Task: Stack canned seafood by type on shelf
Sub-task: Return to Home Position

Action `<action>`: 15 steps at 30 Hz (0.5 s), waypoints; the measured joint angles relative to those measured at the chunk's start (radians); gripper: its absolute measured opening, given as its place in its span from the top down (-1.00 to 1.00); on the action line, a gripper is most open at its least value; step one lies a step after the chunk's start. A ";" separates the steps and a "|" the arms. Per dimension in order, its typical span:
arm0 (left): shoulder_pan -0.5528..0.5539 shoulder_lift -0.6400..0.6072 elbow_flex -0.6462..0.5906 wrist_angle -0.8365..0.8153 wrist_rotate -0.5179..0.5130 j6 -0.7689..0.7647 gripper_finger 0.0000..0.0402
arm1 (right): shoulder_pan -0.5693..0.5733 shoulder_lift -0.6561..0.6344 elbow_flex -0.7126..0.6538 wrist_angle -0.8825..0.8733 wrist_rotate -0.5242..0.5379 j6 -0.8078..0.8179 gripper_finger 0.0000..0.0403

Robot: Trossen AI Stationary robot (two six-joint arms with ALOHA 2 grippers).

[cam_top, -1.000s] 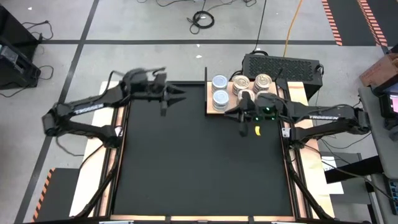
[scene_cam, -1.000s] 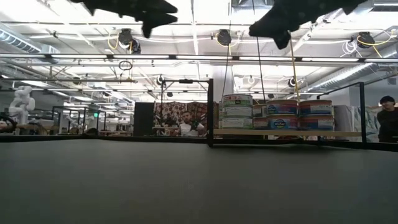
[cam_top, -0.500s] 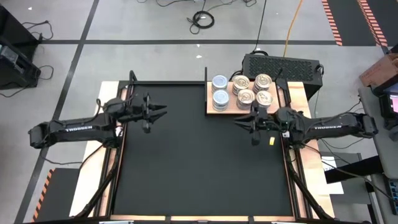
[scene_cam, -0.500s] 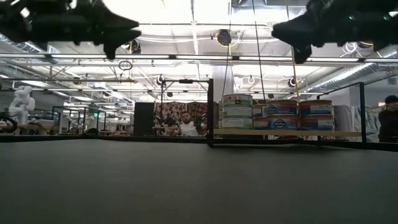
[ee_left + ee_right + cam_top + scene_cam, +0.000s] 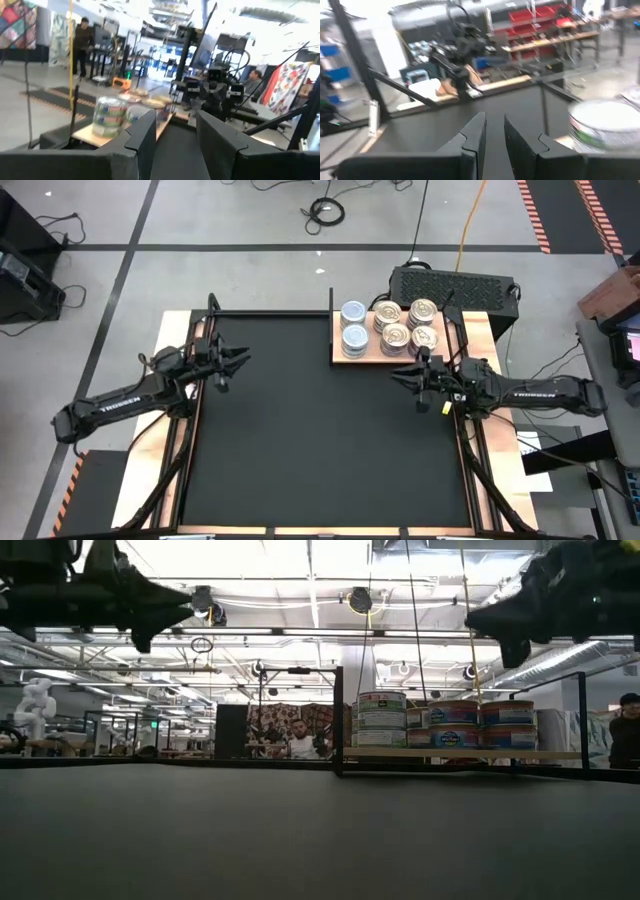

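Cans [image 5: 385,328] stand stacked by type on shelf [image 5: 372,352]. Both arms have drawn back from it toward home: left claw [image 5: 240,362] wide, right claw [image 5: 397,377] narrow, both empty. I judge stacking done.

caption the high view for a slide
Left gripper and right gripper hover empty over the mat; tins stacked on the shelf.

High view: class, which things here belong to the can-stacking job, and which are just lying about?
Job: silvery-blue-topped cans; gold-topped cans; wooden shelf under them; left gripper, open, over the left edge of the black mat; right gripper, open, near the shelf.
Lying about: black vented box behind the shelf; coiled cable on the floor; cardboard box at far right.
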 joint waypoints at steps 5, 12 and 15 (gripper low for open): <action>0.019 -0.049 -0.002 -0.117 0.000 -0.006 0.30 | -0.075 -0.061 -0.011 -0.125 0.001 0.021 0.69; 0.015 -0.051 -0.002 -0.145 0.000 -0.003 0.30 | -0.131 -0.078 -0.019 -0.167 0.001 -0.001 0.69; 0.015 -0.051 -0.002 -0.145 0.000 -0.005 0.30 | -0.137 -0.078 -0.071 -0.083 0.002 -0.002 0.69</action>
